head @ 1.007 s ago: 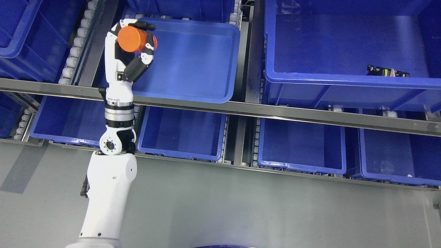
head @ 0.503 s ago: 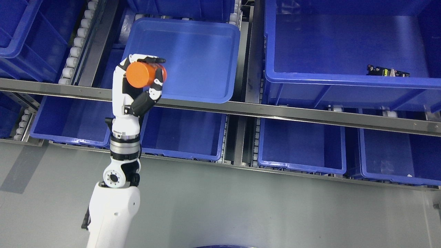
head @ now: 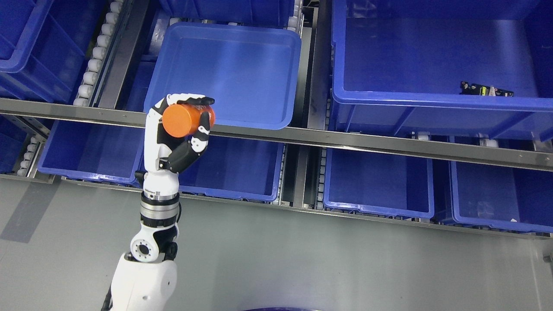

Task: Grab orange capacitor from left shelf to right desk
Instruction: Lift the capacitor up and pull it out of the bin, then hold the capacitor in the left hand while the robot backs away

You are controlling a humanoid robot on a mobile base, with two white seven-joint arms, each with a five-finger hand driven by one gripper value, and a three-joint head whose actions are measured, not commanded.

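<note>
- Overhead, the shelf [head: 302,139] carries blue bins on two levels behind a steel rail.
- One shallow bin [head: 242,65] sits upper centre, bare inside.
- The left arm rises from the lower left; its hand [head: 179,129] hangs over the rail at that bin's front-left corner.
- Fingers [head: 199,101] curl tight round the capacitor [head: 183,120], lying on its side, flat end toward the camera.

You're looking at a plain orange capacitor [head: 182,120] in a white-and-black hand [head: 175,134]. Bins [head: 224,69] all solid blue, shelf rail [head: 345,140] bare silver, floor [head: 302,259] flat grey, rollers [head: 93,65] white.
</note>
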